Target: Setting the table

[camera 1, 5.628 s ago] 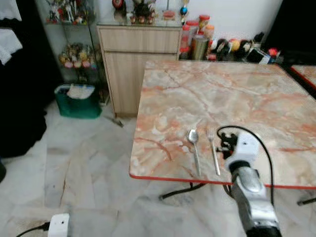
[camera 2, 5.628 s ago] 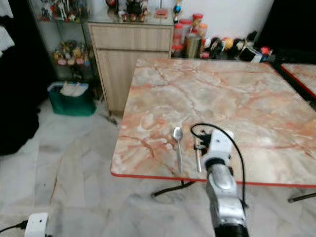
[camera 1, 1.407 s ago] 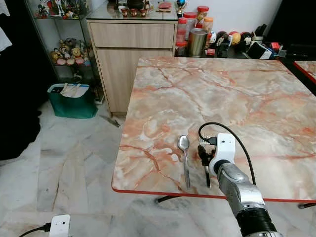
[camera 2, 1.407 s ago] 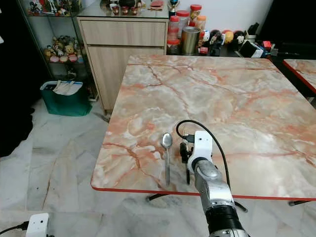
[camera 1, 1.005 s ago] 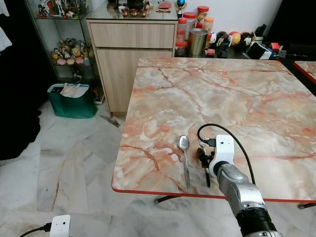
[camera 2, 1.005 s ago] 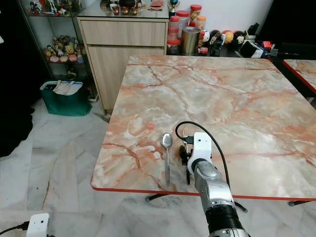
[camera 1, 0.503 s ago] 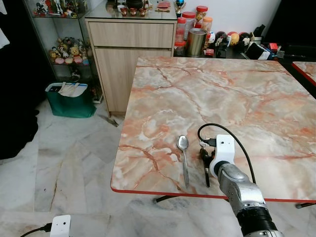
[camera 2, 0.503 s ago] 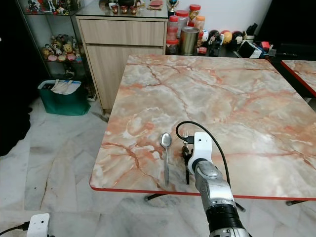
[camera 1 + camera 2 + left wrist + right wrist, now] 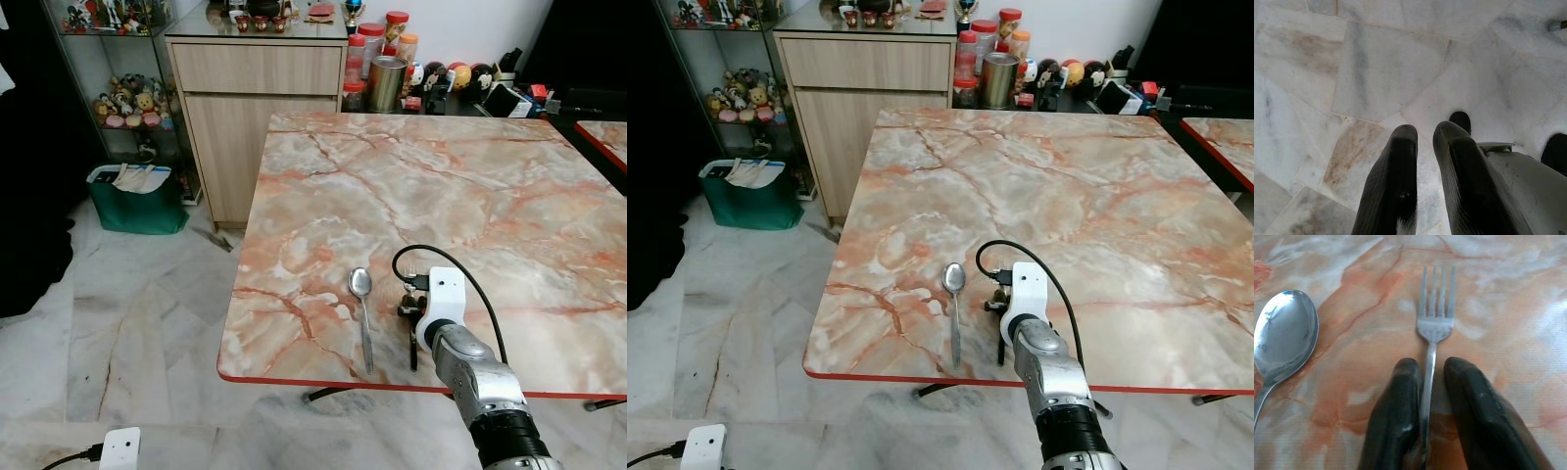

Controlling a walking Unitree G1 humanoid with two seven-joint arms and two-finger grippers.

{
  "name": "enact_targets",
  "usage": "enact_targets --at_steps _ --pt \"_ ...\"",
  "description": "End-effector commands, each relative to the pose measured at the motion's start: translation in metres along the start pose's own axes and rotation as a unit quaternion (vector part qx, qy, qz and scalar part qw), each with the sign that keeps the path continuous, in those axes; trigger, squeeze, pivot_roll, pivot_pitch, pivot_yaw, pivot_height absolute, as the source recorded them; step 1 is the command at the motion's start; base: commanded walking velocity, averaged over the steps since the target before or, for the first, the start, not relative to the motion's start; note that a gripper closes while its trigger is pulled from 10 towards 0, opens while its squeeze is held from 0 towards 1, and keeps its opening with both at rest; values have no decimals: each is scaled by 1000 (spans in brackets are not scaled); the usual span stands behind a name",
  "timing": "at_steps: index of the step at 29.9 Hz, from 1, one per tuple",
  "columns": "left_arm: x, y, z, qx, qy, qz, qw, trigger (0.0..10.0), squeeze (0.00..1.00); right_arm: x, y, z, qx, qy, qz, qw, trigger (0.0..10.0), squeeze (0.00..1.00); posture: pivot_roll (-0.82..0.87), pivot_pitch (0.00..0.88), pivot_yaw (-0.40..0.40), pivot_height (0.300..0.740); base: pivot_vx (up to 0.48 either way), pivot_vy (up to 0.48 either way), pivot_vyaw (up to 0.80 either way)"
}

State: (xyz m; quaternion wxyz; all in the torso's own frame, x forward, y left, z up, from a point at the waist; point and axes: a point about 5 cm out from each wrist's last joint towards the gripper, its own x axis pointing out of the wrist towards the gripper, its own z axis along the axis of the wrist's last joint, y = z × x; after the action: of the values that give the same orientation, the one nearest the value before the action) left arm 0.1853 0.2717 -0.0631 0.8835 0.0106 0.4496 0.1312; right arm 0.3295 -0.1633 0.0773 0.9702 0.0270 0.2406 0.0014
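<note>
Marble in pink and cream covers the counter (image 9: 441, 196), which has a red edge. A spoon (image 9: 361, 304) lies near the front edge, bowl pointing away from the robot. Just beside it, on the robot's right, lies a fork (image 9: 1435, 328), its tines pointing the same way and parallel to the spoon.

Over the front edge the right gripper (image 9: 1425, 382) reaches in low above the counter. Its jaws stand close together on either side of the fork's handle, which runs between the two black fingers (image 9: 1400, 401); whether they press it or only flank it is hard to tell.

Hanging idle over the pale marble floor (image 9: 1376, 73), the left gripper (image 9: 1422, 142) has its jaws nearly together with a narrow gap and nothing between them.

Behind the counter stand a wooden cabinet (image 9: 260, 108) and a row of jars and tins (image 9: 382, 69). A green bin (image 9: 137, 196) sits on the floor beside the cabinet.
</note>
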Motion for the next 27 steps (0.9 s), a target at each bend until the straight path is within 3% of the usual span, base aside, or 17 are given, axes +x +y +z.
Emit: enact_targets --at_steps 1,19,24,26,27 --pt "0 -1 -5 2 11 -3 1000 10000 0 0 3 0 4 2 7 1000 0 0 1 100 -56 740 0 0 0" --pt "0 -1 -5 3 11 -4 1000 10000 0 0 2 2 8 -7 4 1000 0 0 2 92 -51 740 0 0 0" --pt "0 0 -5 4 9 -2 1000 10000 0 -3 1 19 7 -68 -1 998 0 0 3 84 -49 740 0 0 0" --pt "0 0 -4 7 7 -1 1000 10000 0 -6 1 31 -9 -111 -4 994 10000 0 3 84 -49 740 0 0 0" --pt "-1 0 -4 9 6 -1 1000 10000 0 -8 1 37 0 -131 -7 991 10000 0 2 80 -47 740 0 0 0"
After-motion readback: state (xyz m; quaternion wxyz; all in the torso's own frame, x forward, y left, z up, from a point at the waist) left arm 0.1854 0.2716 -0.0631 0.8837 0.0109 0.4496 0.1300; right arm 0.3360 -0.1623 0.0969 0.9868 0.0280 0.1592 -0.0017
